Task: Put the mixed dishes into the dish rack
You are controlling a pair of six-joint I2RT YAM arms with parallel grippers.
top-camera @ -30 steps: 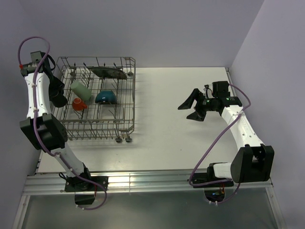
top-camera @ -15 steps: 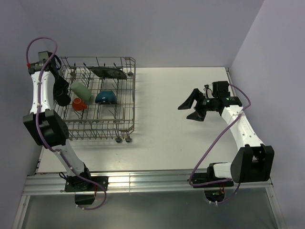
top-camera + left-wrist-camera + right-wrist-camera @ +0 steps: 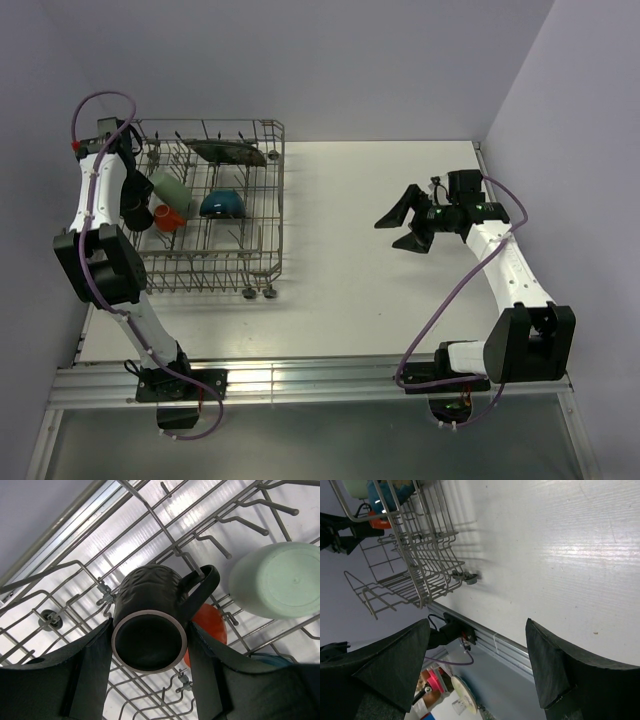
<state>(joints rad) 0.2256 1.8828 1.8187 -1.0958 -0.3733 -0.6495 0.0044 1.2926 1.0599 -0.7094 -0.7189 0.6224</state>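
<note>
My left gripper [image 3: 150, 645] is shut on the small brown cup [image 3: 149, 605], a dark cup whose handle points right. It hangs over the left end of the dish rack [image 3: 277, 190]. In the rack lie the pale green mug [image 3: 280, 580], the orange-red cup [image 3: 215, 630], the blue bowl [image 3: 222, 204] and, at the back, the dark plate [image 3: 225, 152]. In the top view the left gripper [image 3: 135, 208] is just left of the green mug [image 3: 170, 187] and the orange-red cup [image 3: 166, 218]. My right gripper [image 3: 400, 228] hovers open and empty over the bare table, far right of the rack.
The grey wire rack has upright tines [image 3: 222, 547] under the held cup and small wheels [image 3: 258, 292] at its near edge. The side wall stands close to the rack's left. In the right wrist view the rack [image 3: 420, 575] lies far off past the open fingers.
My left arm has come down a little, lowering the cup over the rack's left end. The right arm has not moved.
</note>
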